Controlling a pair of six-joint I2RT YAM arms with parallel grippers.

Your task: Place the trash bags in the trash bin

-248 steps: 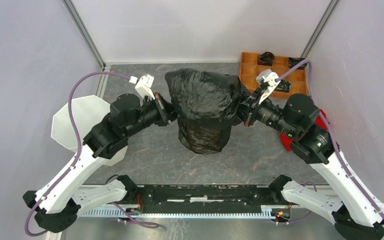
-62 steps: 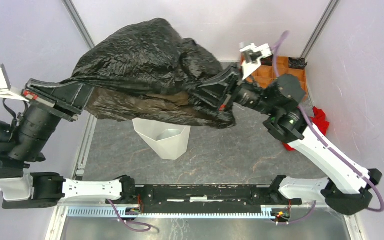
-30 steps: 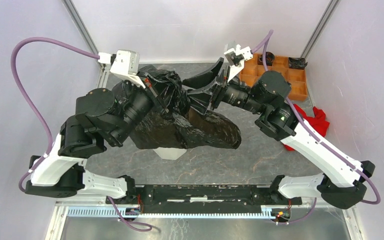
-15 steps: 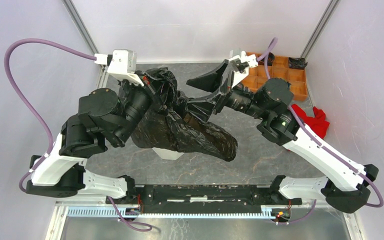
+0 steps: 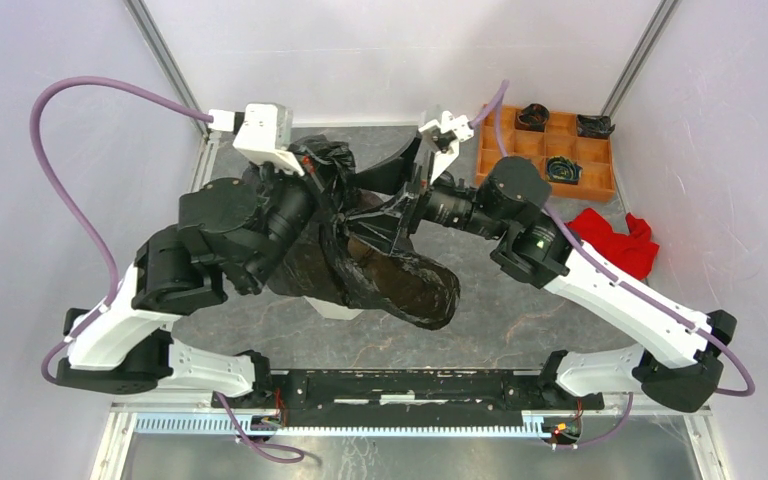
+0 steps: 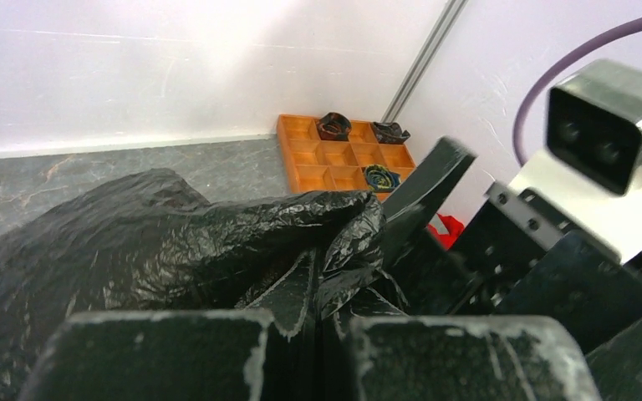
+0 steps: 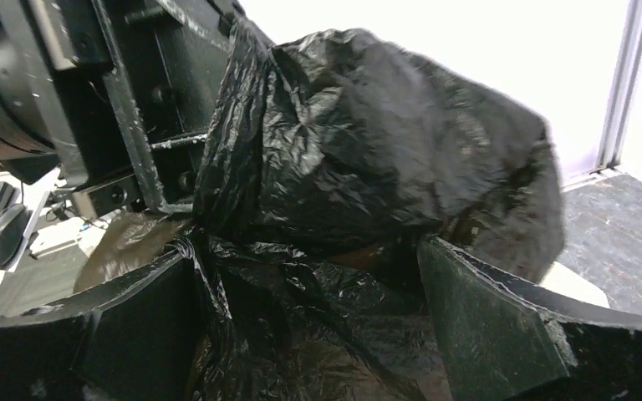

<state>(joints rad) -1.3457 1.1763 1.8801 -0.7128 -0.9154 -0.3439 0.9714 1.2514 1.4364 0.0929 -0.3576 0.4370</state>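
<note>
The black trash bag (image 5: 395,280) hangs crumpled over the white trash bin (image 5: 336,309), of which only a sliver of the near side shows below the film. My left gripper (image 5: 332,178) is shut on a bunched fold of the bag (image 6: 175,242), and the film is pinched between its fingers (image 6: 297,296). My right gripper (image 5: 388,192) is open, just right of the left one. Its fingers (image 7: 485,322) stand wide apart with loose film of the bag (image 7: 384,142) lying between them, unpinched.
An orange compartmented tray (image 5: 545,150) with small dark items sits at the back right; it shows in the left wrist view too (image 6: 343,154). A red cloth (image 5: 615,240) lies right of the right arm. Both arms crowd above the bin.
The right gripper has opened wide, let go of the bag and moved left toward the left gripper. The bag has been lifted higher over the bin. The left gripper stays shut.
</note>
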